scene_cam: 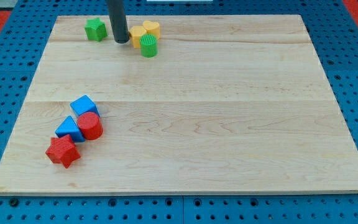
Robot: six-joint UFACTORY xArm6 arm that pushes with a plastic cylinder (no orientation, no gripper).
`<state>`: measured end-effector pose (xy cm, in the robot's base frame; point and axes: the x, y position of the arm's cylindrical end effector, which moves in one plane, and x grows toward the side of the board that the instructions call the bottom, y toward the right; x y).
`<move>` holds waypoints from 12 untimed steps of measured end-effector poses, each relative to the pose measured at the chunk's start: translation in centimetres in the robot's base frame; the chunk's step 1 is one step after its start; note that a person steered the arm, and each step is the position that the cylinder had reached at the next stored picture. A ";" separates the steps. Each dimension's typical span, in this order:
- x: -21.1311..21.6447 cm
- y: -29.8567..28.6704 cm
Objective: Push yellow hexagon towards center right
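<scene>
Two yellow blocks sit at the view's top, left of centre. One (151,28) looks like the yellow hexagon; the other yellow block (137,34) is just right of it, shape unclear. A green cylinder (148,45) touches both from below. My tip (122,41) is a dark rod end resting just left of the left yellow block, very close to or touching it. A green star (95,29) lies left of the rod.
The wooden board (229,124) lies on a blue pegboard. At the view's lower left is a cluster: a blue cube (84,106), a blue block (70,129), a red cylinder (91,125) and a red star (63,151).
</scene>
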<state>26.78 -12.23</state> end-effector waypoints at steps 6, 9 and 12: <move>-1.9 11.3; -0.9 13.1; 2.4 15.8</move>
<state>29.19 3.57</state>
